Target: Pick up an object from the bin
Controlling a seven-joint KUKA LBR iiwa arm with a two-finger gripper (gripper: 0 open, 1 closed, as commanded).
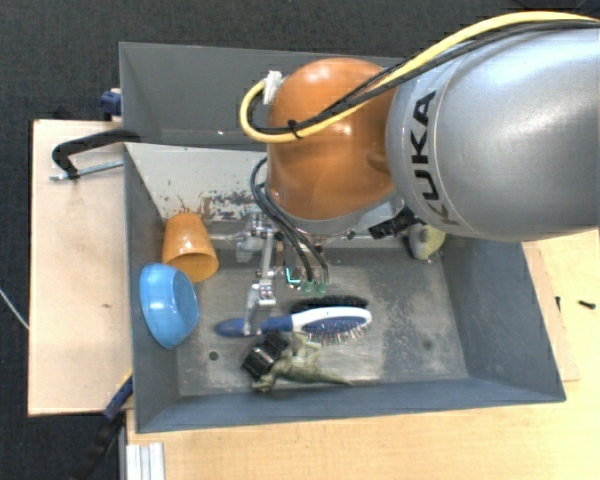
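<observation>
While nothing is lifted yet, the claw, open or closed impossible to tell, hangs low over the handle of the blue-white brush lying mid-front in the bin, beside cup and bowl: grasp, lift outstanding.

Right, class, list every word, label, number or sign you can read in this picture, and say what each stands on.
"UKA": black letters on the silver arm; the rest of the word is hidden.
No readable text on the things in the bin.
</observation>
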